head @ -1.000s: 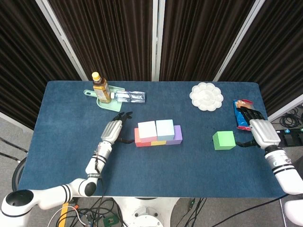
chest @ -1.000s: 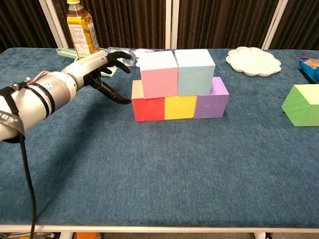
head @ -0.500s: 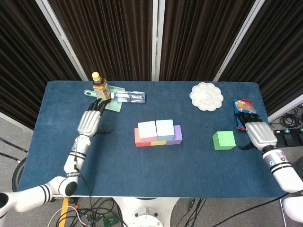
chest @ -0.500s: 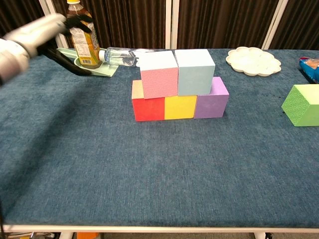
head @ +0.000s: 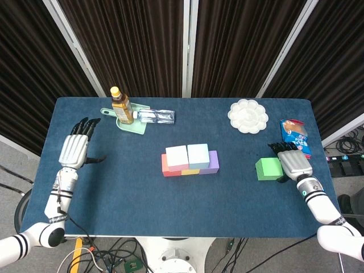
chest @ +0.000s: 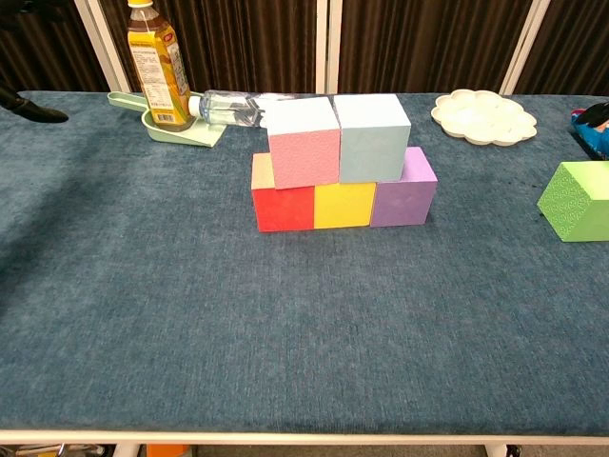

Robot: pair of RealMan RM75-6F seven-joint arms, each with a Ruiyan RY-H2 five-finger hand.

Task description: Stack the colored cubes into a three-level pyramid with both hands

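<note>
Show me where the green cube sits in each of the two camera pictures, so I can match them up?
Head view: the green cube lies right of centre, just beside the right hand.
Chest view: the green cube sits at the right edge, partly cut off.
Shared landmark: the white flower-shaped palette, farther back on the table than the cube in both.

red cube (chest: pixel 283 208) | yellow cube (chest: pixel 344 205) | purple cube (chest: pixel 403 193) | pink cube (chest: pixel 304 149) | pale blue cube (chest: pixel 372 145) | green cube (chest: pixel 577 201) | blue desk (chest: pixel 285 314)

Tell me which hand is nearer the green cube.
Right. The right hand sits right beside the green cube, on its outer side; the left hand is far off across the table, near its left edge.
</note>
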